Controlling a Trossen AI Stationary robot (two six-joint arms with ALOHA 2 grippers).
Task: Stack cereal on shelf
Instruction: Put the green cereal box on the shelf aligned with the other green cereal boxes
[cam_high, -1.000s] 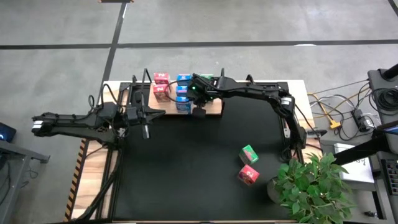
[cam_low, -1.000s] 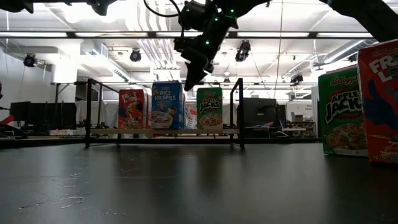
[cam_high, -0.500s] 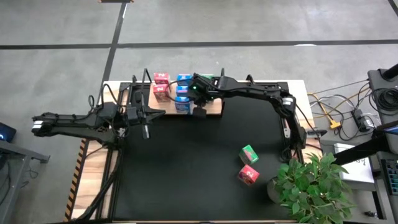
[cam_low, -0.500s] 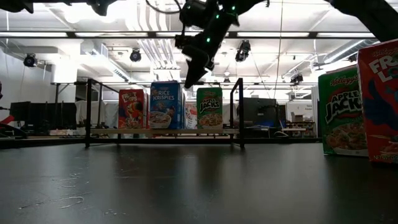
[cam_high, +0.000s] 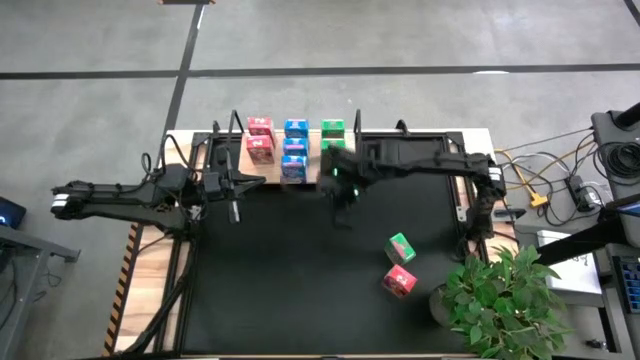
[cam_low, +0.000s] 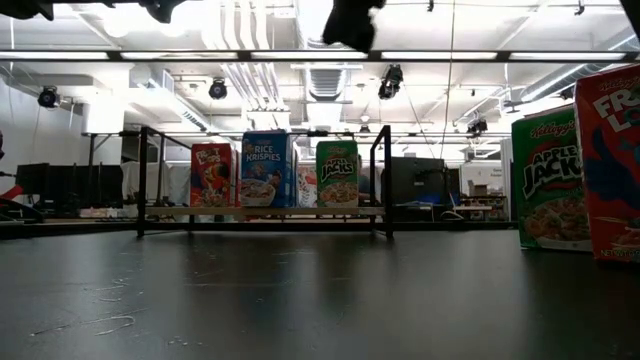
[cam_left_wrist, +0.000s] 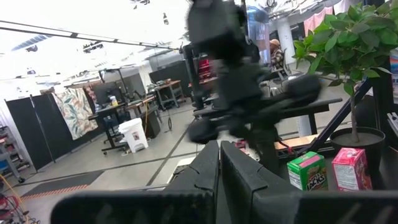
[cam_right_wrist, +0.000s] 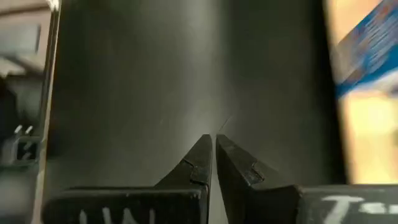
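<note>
Over the last second the right claw (cam_high: 341, 196) has pulled back from the shelf (cam_high: 345, 172) and now hangs over the tabletop (cam_high: 280, 280), fingers closed on nothing. The left claw (cam_high: 236, 185) waits beside the shelf, closed and empty. 2 cereal boxes, green (cam_high: 400, 246) and pink-red (cam_high: 398, 282), remain unshelved, likely next.

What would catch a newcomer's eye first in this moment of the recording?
Most striking are the bright cereal boxes lined up on the shelf at the table's far edge: pink-red, blue and a green one. Next, the right gripper, fingers shut and empty, hangs over the dark mat just in front of the shelf. Two stray boxes, green and pink-red, lie near the potted plant; the left gripper waits at the left.
</note>
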